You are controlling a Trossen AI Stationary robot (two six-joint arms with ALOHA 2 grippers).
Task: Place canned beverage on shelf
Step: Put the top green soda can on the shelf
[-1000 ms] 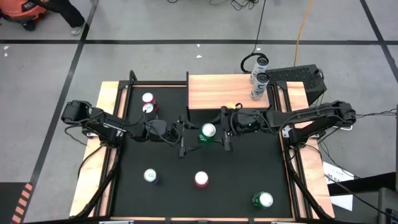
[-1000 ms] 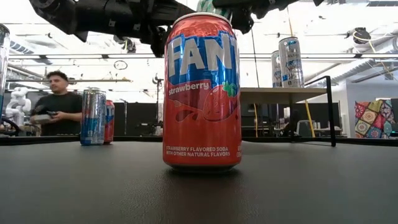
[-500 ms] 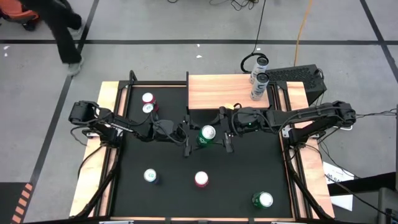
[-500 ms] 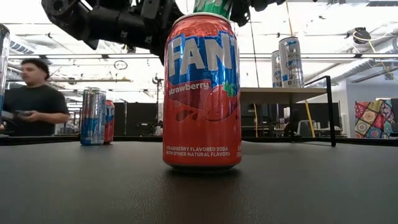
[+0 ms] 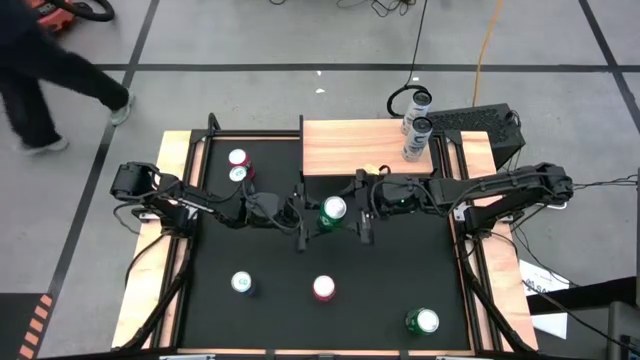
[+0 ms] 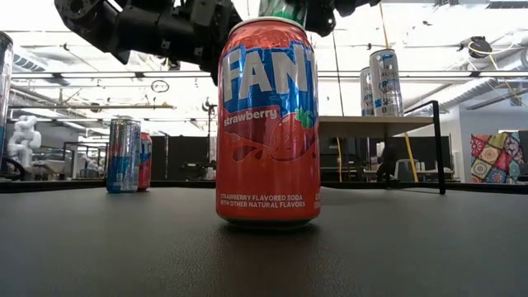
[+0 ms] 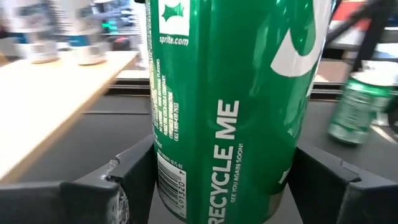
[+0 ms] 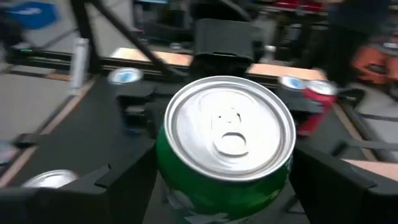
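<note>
Black table (image 5: 400, 270), sealed green can (image 5: 333, 212) between both end effectors

The left gripper (image 5: 308, 226) now brackets the green can (image 5: 333, 211); beyond the table, the person (image 5: 40, 75) walks on.

Left gripper (image 5: 303, 222) and right gripper (image 5: 363, 212) facing across table centre (arms extended inward)
</note>
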